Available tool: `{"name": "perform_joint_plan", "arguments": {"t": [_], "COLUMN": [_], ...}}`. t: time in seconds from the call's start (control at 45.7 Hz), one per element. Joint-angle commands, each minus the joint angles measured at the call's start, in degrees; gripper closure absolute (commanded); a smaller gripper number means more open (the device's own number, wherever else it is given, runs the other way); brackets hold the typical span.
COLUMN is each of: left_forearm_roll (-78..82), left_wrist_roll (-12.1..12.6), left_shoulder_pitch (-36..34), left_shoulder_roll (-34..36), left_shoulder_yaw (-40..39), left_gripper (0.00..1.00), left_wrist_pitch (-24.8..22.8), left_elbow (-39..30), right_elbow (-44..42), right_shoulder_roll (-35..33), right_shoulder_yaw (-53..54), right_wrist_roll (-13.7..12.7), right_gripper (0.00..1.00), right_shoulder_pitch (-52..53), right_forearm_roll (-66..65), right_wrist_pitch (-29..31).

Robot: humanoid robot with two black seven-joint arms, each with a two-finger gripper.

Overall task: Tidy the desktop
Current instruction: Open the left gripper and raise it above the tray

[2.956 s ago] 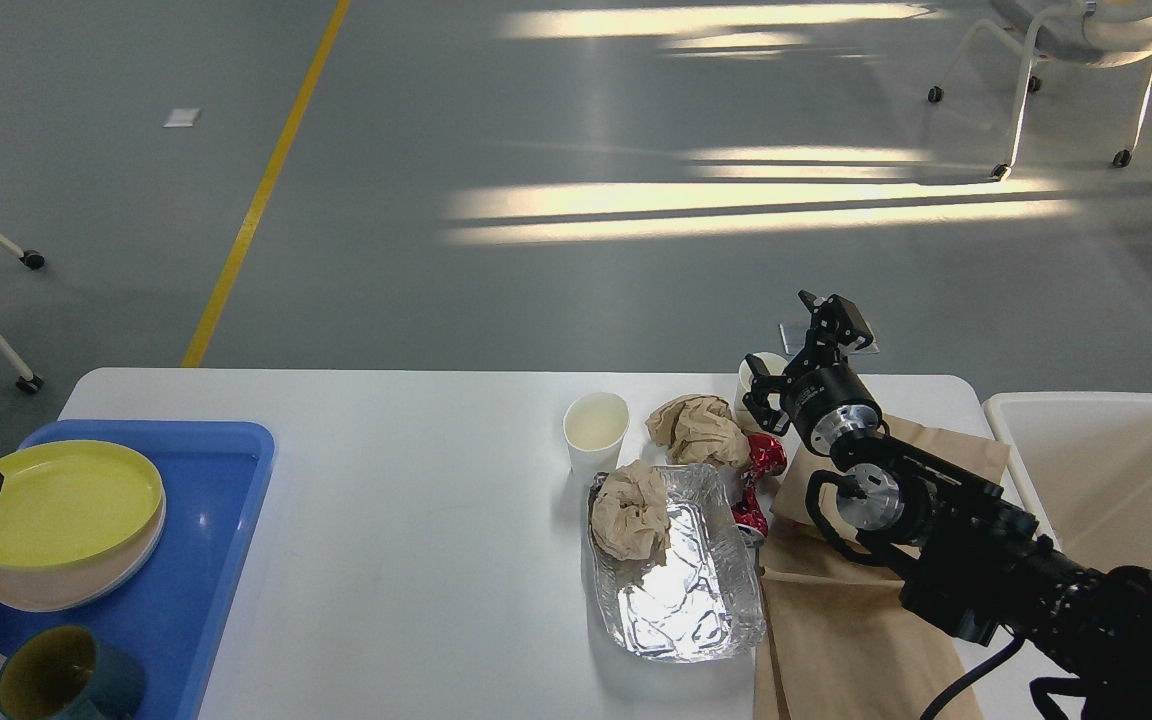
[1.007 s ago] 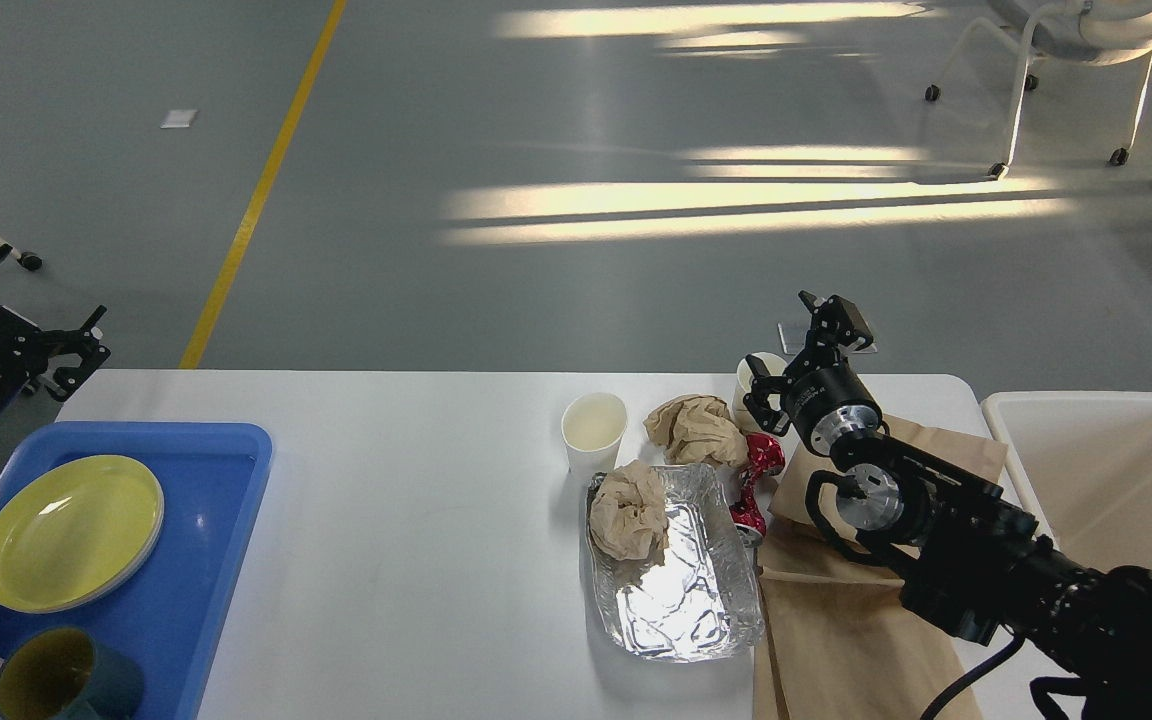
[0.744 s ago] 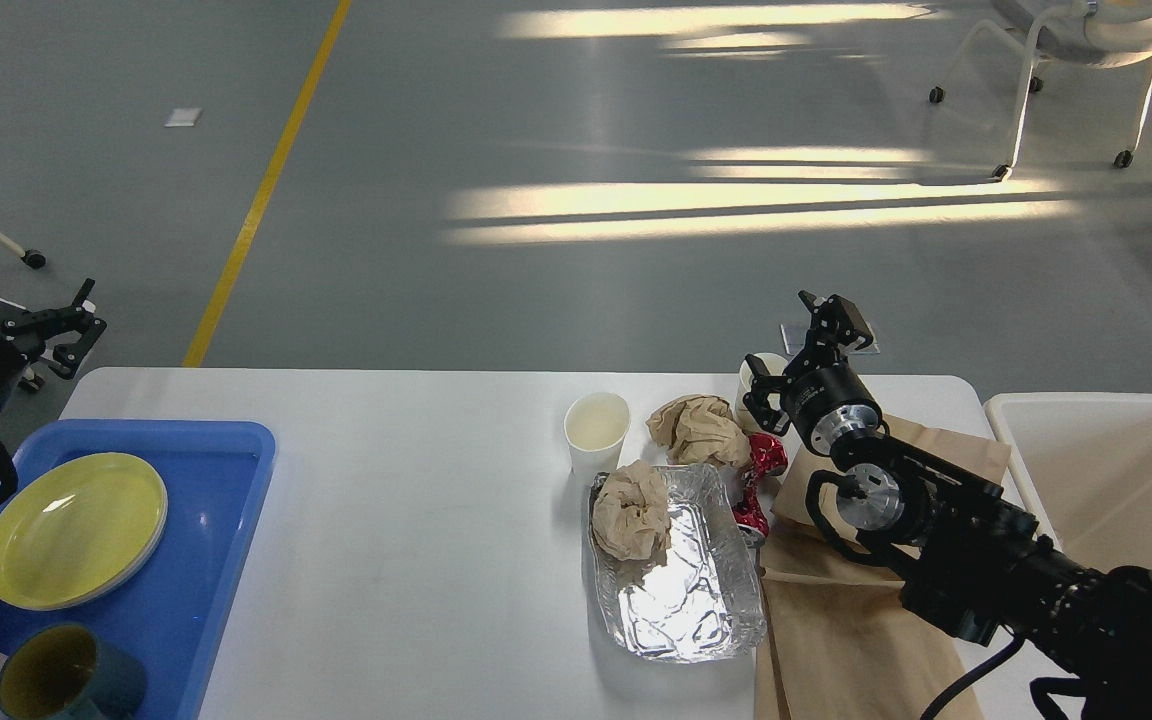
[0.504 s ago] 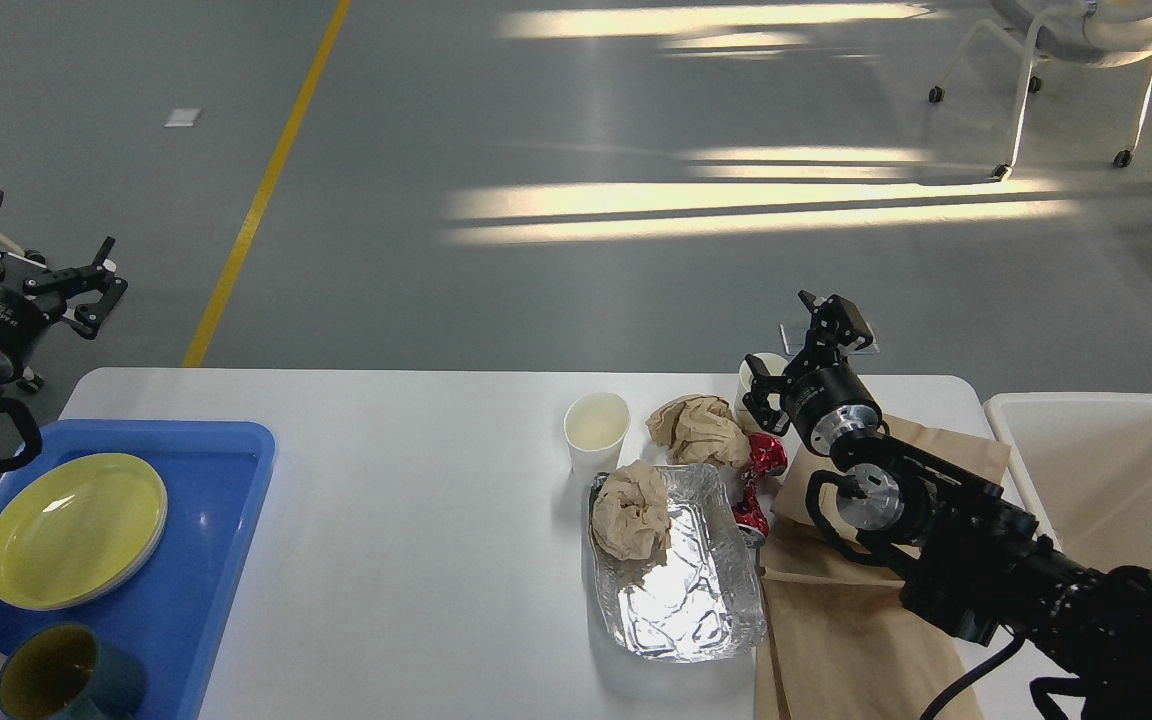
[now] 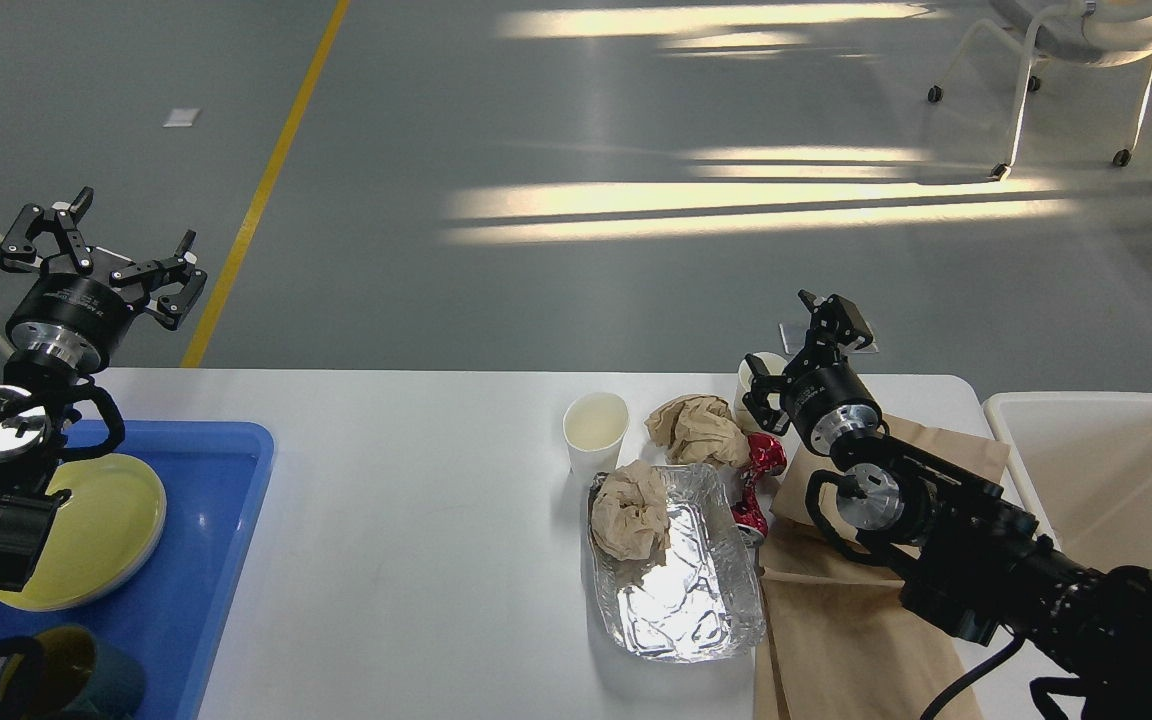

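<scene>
The white desktop [image 5: 416,520] holds litter at centre right: a white paper cup [image 5: 595,430], a crumpled brown paper ball [image 5: 696,428], a foil tray [image 5: 681,595] with a second paper ball [image 5: 631,510] in it, a crushed red can [image 5: 758,475] and a flat brown paper bag [image 5: 836,640]. My right gripper [image 5: 796,345] is open above the bag's far end, next to a second white cup [image 5: 762,364]. My left gripper [image 5: 106,250] is open and empty, raised above the desktop's far left corner.
A blue tray [image 5: 221,560] at the left holds a yellow plate [image 5: 111,525] on a stack and a teal mug [image 5: 96,670]. A white bin [image 5: 1106,480] stands off the right end. Chairs stand on the floor beyond.
My left gripper let go of the yellow plate on the stack in the blue tray, then rose and moved up and to the right. My right arm has not moved.
</scene>
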Motion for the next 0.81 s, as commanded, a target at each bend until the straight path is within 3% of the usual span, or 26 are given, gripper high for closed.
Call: {"name": "perform_joint_plan", "arguments": {"t": [0.0,0.153,0.788], "left_forearm_roll": [0.1,0.1,0.1], "left_wrist_roll": [-2.3,-3.7,-3.5], "left_shoulder_pitch": [0.2,0.9,7.2], "left_shoulder_roll": [-0.3,0.1,-6.5], "left_shoulder_yaw": [0.1,0.1,0.2], "left_gripper": [0.04,0.04,0.04], "left_wrist_pitch": [-0.1,-0.4,-0.4], "left_elbow": [0.0,0.0,0.1], "right_elbow": [0.0,0.0,0.0], "right_shoulder_roll": [0.0,0.0,0.0], "right_shoulder_yaw": [0.0,0.0,0.0], "right_wrist_roll": [0.0,0.0,0.1], "right_gripper": [0.0,0.0,0.0], "right_shoulder_pitch": [0.0,0.0,-0.1], "right_forearm_roll": [0.0,0.0,0.0], "right_wrist_pitch": [0.0,0.0,0.0]}}
